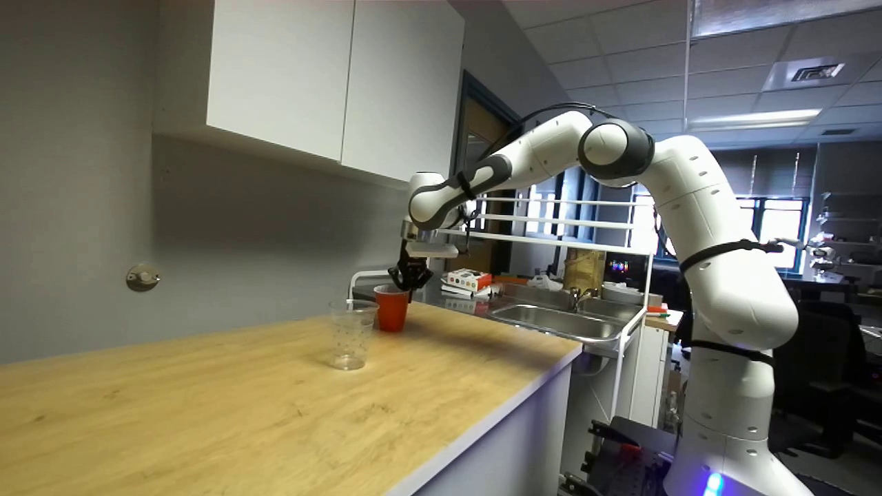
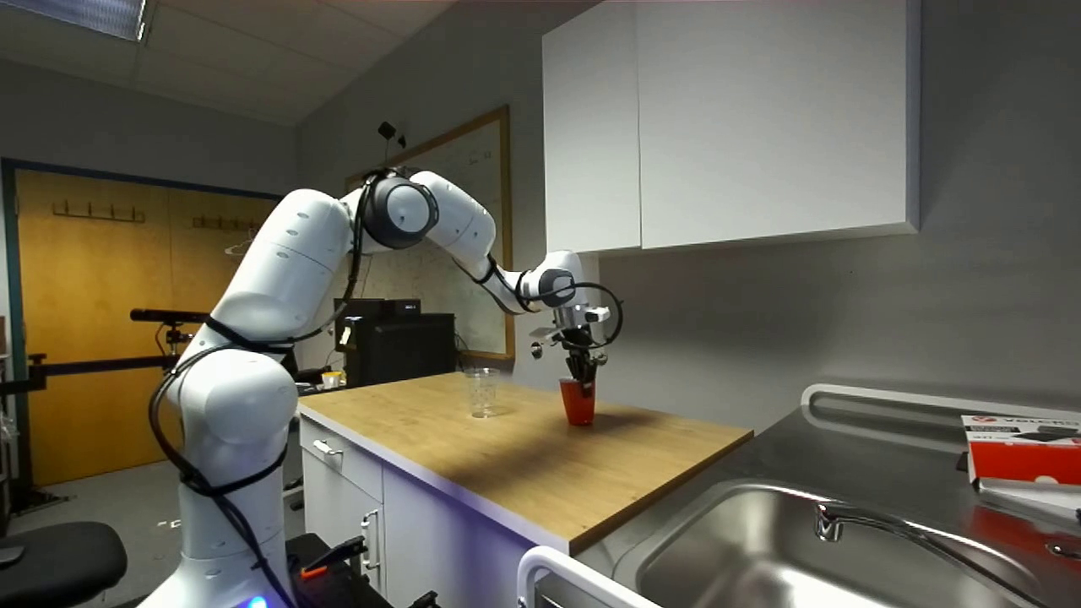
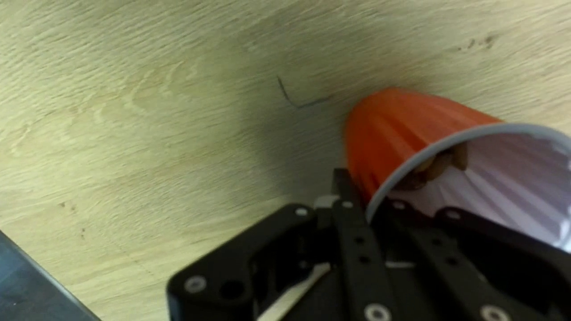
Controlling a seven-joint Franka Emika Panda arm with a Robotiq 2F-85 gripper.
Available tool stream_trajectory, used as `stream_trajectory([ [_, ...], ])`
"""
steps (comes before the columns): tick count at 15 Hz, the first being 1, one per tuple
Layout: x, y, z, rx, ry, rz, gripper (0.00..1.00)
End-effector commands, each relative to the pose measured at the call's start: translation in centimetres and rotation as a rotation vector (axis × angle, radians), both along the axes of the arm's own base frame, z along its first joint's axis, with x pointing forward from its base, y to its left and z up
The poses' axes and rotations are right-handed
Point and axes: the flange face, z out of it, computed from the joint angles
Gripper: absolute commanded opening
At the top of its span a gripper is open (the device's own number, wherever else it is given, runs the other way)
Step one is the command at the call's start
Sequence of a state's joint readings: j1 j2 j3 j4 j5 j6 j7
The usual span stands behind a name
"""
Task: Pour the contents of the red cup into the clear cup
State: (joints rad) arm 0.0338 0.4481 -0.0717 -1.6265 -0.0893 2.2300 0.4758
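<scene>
The red cup (image 1: 392, 313) stands upright on the wooden counter (image 1: 207, 420), and it also shows in an exterior view (image 2: 578, 407). In the wrist view the red cup (image 3: 415, 127) has a white inside with several small brown pieces (image 3: 441, 167) at its bottom. My gripper (image 3: 368, 196) is shut on the cup's wall at the rim, one finger outside and one inside. The gripper also shows in both exterior views (image 1: 411, 277) (image 2: 584, 376), pointing down. The clear cup (image 1: 353, 337) stands upright and apart from the red cup. It shows in both exterior views (image 2: 483, 395) and is out of the wrist view.
A white wall cabinet (image 1: 331, 83) hangs above the counter, near the arm's wrist. The grey wall runs behind the cups. Past the counter's edge lie a steel sink (image 2: 676, 523), a white rail (image 2: 583, 578) and a red-and-white box (image 2: 1022, 460).
</scene>
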Motion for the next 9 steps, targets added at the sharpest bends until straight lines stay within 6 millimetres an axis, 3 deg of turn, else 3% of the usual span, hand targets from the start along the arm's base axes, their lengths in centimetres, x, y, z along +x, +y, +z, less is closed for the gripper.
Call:
stream_trajectory([
  [1,-0.5,2.5,1.5,-0.015,0.008,0.020,0.09],
  [9,-3.2,10.0,4.0,-0.138,0.019,0.106,0.09],
])
